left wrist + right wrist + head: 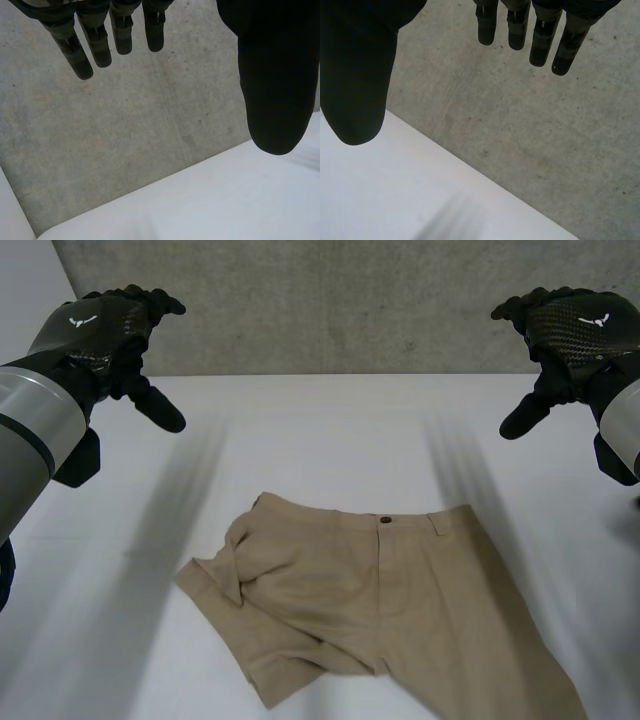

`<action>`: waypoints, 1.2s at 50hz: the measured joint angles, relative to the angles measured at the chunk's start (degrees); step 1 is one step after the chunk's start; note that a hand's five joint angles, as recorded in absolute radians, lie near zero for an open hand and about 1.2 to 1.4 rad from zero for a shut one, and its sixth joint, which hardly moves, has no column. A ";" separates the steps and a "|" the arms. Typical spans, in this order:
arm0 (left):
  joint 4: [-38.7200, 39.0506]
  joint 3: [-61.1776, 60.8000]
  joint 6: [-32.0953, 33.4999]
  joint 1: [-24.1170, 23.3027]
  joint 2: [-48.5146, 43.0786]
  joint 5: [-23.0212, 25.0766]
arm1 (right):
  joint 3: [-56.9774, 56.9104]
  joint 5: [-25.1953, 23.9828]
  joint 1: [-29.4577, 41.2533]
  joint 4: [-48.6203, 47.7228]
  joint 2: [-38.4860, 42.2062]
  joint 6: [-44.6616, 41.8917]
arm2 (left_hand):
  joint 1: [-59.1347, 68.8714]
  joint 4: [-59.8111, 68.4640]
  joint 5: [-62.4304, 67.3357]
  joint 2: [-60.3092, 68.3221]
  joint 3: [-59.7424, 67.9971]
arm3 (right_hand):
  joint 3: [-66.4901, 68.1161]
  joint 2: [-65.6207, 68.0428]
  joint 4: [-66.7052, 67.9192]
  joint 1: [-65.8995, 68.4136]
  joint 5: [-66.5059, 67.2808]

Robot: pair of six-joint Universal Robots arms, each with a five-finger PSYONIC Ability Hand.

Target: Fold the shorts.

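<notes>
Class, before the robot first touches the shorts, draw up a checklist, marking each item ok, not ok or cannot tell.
1. Left hand open and empty: ok.
2. Right hand open and empty: ok.
3. Both hands clear of the shorts: ok.
4. Shorts flat on the table: not ok, the leg on the left hand's side is bunched.
5. Hem of the other leg smooth: cannot tell, it runs past the view's edge.

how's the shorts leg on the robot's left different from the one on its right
The left-side leg is rumpled, bunched and folded over near the outer seam; the right-side leg lies flat and smooth. The left-side leg's hem shows whole, while the right-side leg runs past the head view's near edge. Both are tan and rest on the white table.
</notes>
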 measured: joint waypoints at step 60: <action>15.07 7.79 25.14 -10.87 -23.36 -11.29 | 18.85 -8.27 -0.42 -7.65 3.41 -19.25 | 49.28 55.96 51.14 56.39 54.79 | 0.00 0.00 0.00 0.00 0.00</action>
